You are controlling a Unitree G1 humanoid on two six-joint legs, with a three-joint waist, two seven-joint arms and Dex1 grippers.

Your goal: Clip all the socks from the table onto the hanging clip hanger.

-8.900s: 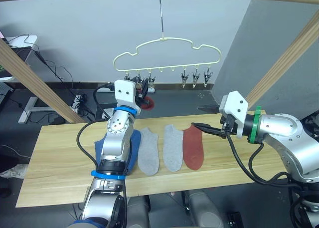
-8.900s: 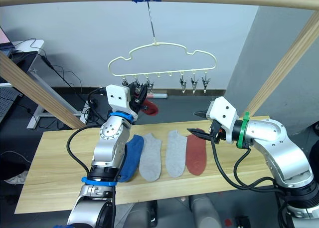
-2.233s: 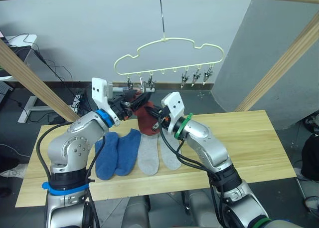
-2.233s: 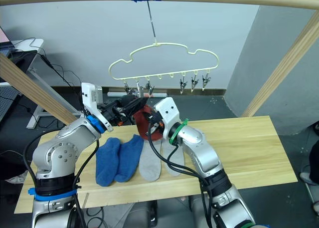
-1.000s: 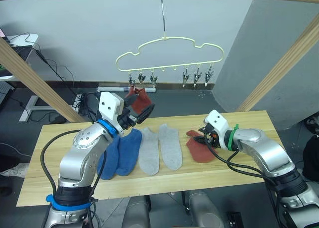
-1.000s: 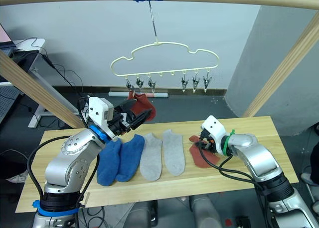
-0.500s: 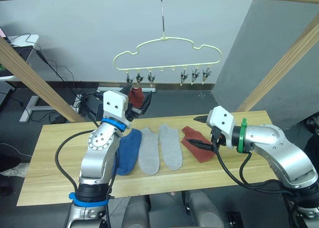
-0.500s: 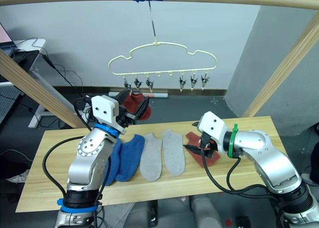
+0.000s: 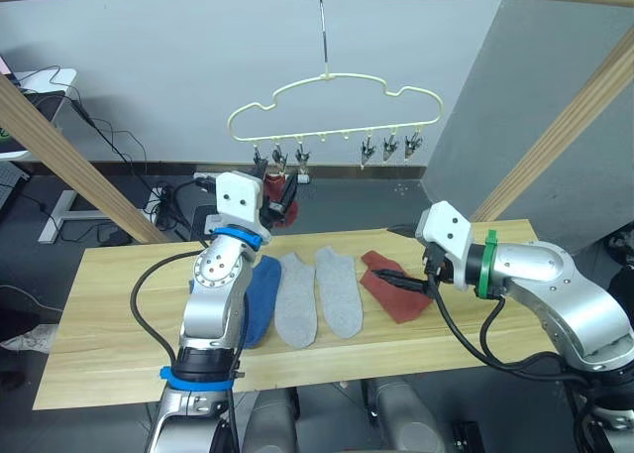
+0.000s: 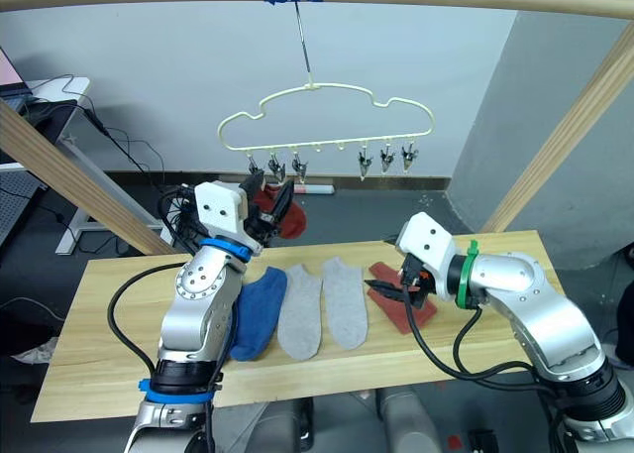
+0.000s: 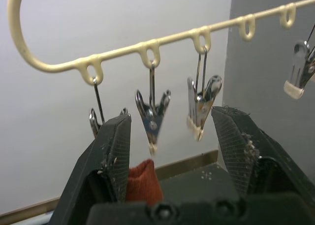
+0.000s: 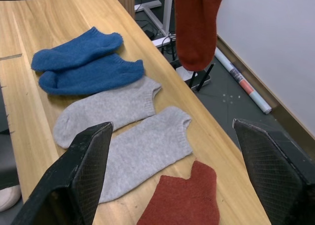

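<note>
Five socks on the table (image 9: 89, 304), mid-frame: two blue (image 12: 83, 62), two grey (image 9: 317, 289), one red (image 9: 394, 289). A sixth, red sock (image 10: 279, 213), dangling from the leftmost clip of the hanger (image 10: 327, 116) at upper centre. Six clips counted, three left, three right. Left claw (image 11: 170, 136) part open and empty just beneath the left clips. Right claw (image 12: 172, 185) wide open, empty, above the tabled red sock. Bare wood at both table ends.
</note>
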